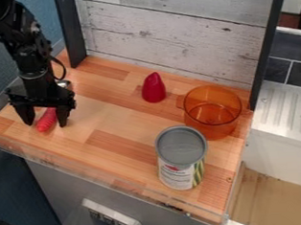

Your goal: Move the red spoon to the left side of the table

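The black gripper (46, 124) hangs low over the left part of the wooden table (112, 121), its two fingers spread apart. Between and partly behind them lies the red spoon (47, 119), its red handle pointing toward the front edge. A bit of its metal end shows behind the gripper's right side, and the middle is hidden by the gripper. Whether the fingers touch the handle, I cannot tell.
A dark red cone-shaped object (154, 88) stands near the back wall. At the right is a transparent orange pot (212, 111), with a grey-lidded can (181, 158) in front of it. A clear rim (73, 166) runs along the table's front edge.
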